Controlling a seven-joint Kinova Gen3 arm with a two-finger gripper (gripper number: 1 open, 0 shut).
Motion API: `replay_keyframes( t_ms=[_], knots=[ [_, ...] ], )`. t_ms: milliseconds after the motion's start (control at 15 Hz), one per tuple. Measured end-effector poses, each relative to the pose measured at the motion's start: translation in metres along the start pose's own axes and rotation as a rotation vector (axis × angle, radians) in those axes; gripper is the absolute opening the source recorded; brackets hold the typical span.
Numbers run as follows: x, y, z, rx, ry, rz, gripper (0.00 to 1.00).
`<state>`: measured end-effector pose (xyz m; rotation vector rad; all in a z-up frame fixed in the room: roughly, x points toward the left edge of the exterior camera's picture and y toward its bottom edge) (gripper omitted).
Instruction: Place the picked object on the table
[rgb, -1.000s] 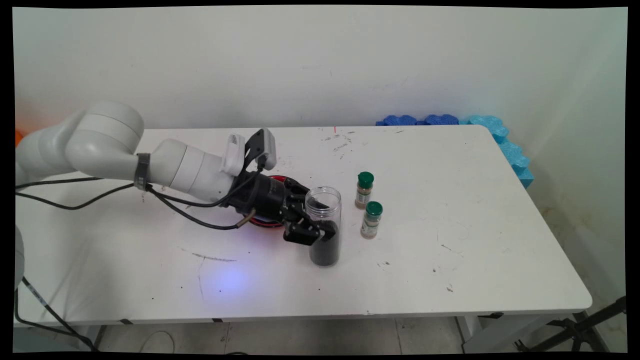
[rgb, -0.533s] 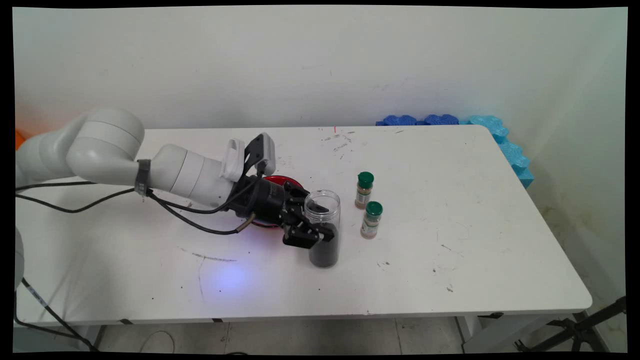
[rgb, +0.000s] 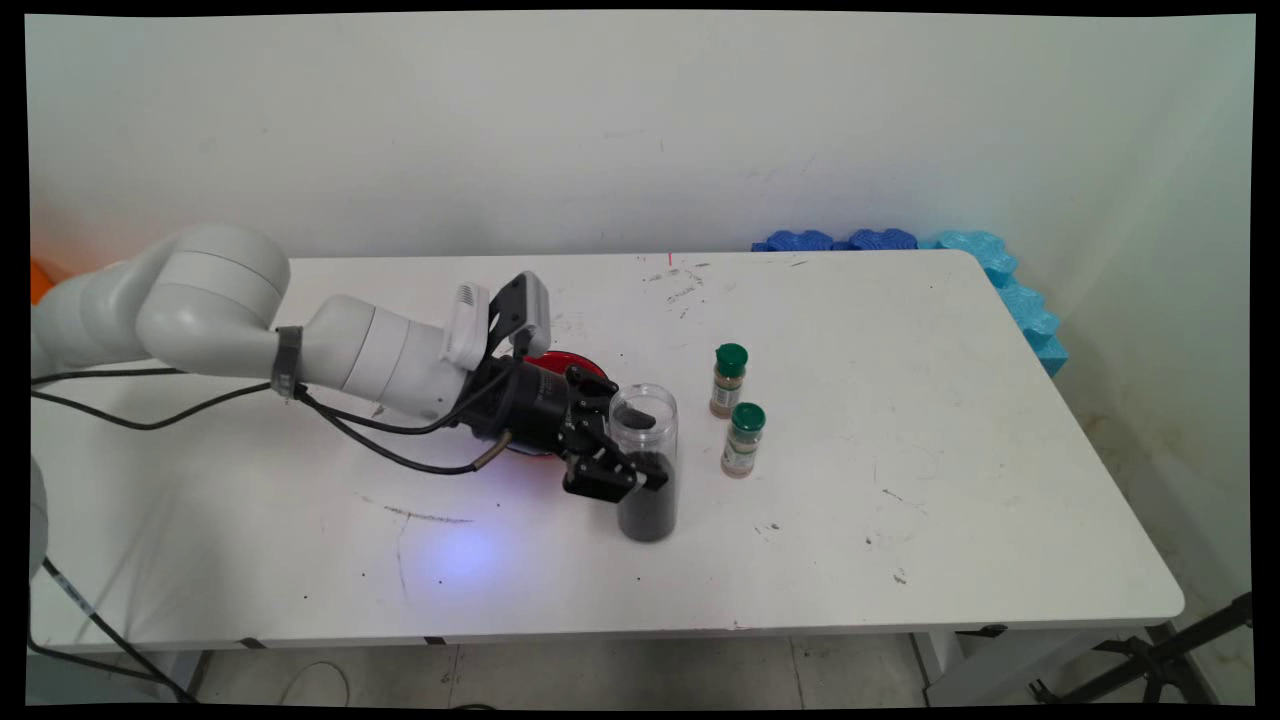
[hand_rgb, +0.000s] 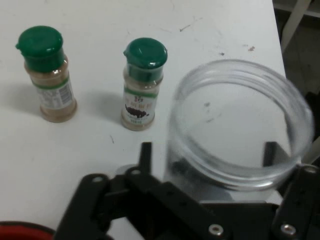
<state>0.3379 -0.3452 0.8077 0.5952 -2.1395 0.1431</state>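
Two black fingers (hand_rgb: 145, 160) of the claw (rgb: 625, 470) are clamped on a clear open jar (rgb: 646, 462), part filled with dark grains, upright on the white worktop (rgb: 900, 520). Two green-capped spice bottles (rgb: 728, 380) (rgb: 743, 440) stand just beside it, and a red dish (rgb: 560, 362) lies behind the claw.
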Motion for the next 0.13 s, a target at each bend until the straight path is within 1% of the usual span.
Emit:
replay_keyframes(
  t_ms=[133],
  knots=[
    [-0.001,0.0,-0.0001,-0.001,0.002,-0.003,1.0]
  ],
)
